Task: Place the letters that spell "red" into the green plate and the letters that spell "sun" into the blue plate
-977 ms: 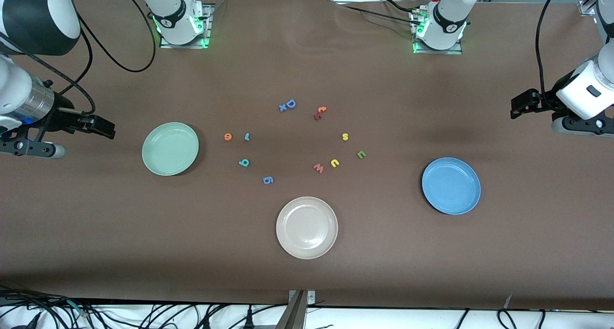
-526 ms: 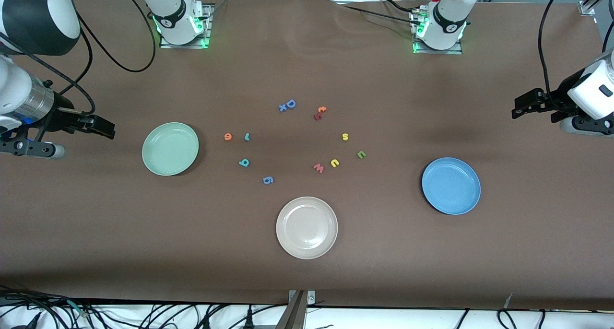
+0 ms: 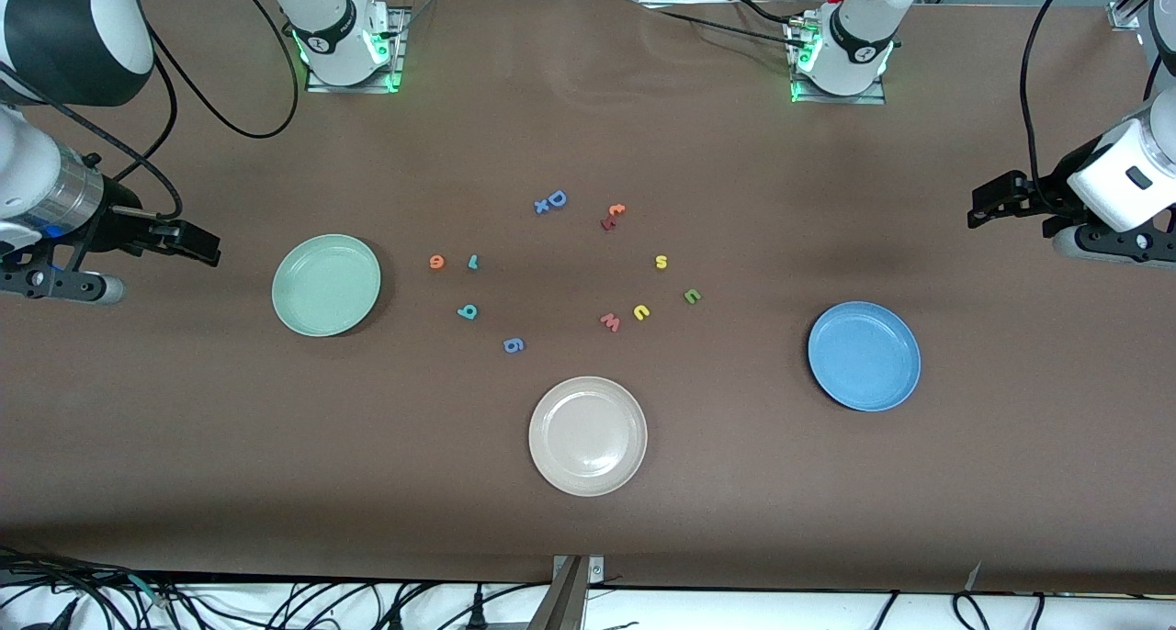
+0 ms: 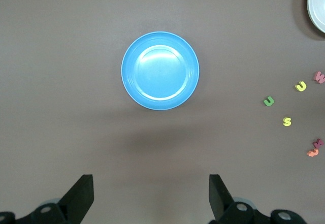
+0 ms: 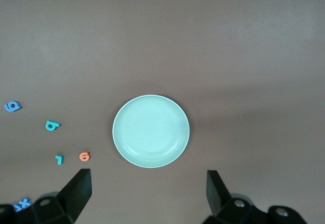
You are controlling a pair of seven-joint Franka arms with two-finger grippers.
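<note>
The green plate (image 3: 326, 285) lies toward the right arm's end and holds nothing. Beside it lie the orange "e" (image 3: 436, 262), the teal "r" (image 3: 473, 262) and the teal "d" (image 3: 468, 311). The blue plate (image 3: 864, 355), also bare, lies toward the left arm's end. The yellow "s" (image 3: 661, 262), yellow "u" (image 3: 641, 312) and dark green "n" (image 3: 693, 296) lie between the plates. My left gripper (image 3: 981, 209) (image 4: 151, 193) hangs open over bare table near the blue plate (image 4: 160, 70). My right gripper (image 3: 204, 247) (image 5: 147, 188) hangs open near the green plate (image 5: 151, 131).
A beige-white plate (image 3: 588, 435) lies nearest the front camera. Other letters lie among the task's own: a blue "D" (image 3: 556, 198), a blue "g" (image 3: 514, 344), a red "w" (image 3: 609, 321) and an orange and red pair (image 3: 613, 217).
My left gripper has drifted slightly toward the middle of the table. The right arm and all letters have stayed put.
</note>
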